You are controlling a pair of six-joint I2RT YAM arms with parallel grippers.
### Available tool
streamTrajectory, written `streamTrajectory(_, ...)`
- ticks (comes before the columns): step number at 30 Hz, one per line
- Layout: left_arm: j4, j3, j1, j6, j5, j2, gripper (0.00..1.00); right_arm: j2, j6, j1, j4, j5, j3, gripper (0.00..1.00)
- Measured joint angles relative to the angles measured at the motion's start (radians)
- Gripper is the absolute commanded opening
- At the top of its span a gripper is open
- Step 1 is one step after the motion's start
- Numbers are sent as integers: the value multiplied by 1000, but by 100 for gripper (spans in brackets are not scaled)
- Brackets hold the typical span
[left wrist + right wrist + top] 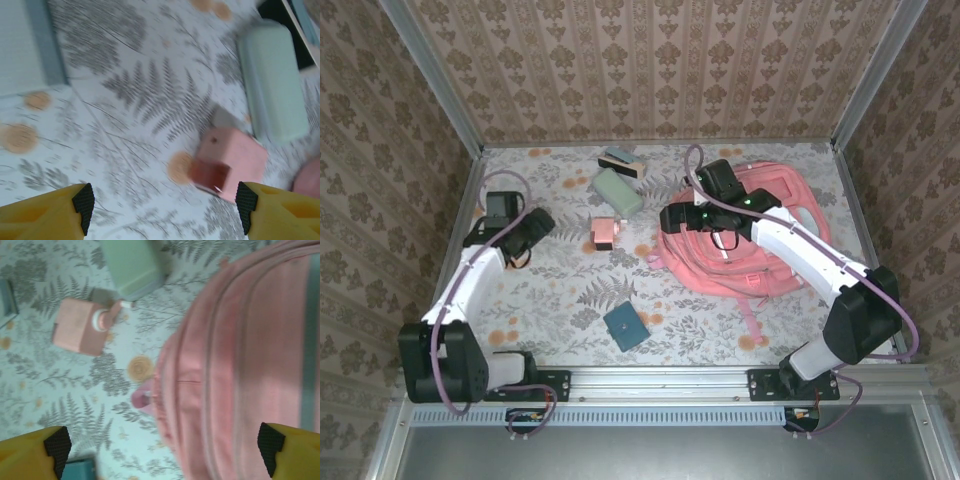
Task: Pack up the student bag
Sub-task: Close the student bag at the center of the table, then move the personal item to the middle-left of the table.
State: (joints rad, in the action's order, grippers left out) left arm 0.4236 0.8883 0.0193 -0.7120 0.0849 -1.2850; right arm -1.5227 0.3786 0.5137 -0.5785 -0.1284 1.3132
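Big pink student bag lying flat on the right half of the table, straps trailing toward the near edge. Right hand hovering over its left edge, spread wide, nothing pinched between the fingers. Left hand over on the other side, also spread wide and empty, looking down at a small pink box with a pale green case just beside it. Flat teal square sitting nearer the front, well apart from the bag.

Handling-wise: looks like soft fabric all over, so probably sags and folds instead of lifting as one piece. Likely light while empty, floppy either way. Not slippery by the look of the weave, not fragile either. Wouldn't grab a flat panel, since that probably just bunches up and slides out. Better bets: a seam ridge along the zipper line near that left edge, a strap, or a top handle (can't make one out here). Main zipper open or shut? Can't tell from these angles, so hard to call it ready for loading.
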Motion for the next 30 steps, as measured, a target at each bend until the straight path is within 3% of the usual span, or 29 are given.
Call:
streamTrajectory(6, -11, 80, -130, 44, 68, -208, 78, -31, 38, 76, 22, -9, 1, 99)
streamTrajectory(18, -53, 304, -216, 84, 135, -553, 74, -63, 71, 169, 23, -7, 4, 100)
streamTrajectory(25, -156, 209, -194, 38, 180, -526, 73, -68, 71, 182, 29, -7, 4, 100)
streamTrajectory(30, -254, 44, -105, -31, 197, -411, 73, -120, 71, 203, 59, -8, 19, 100)
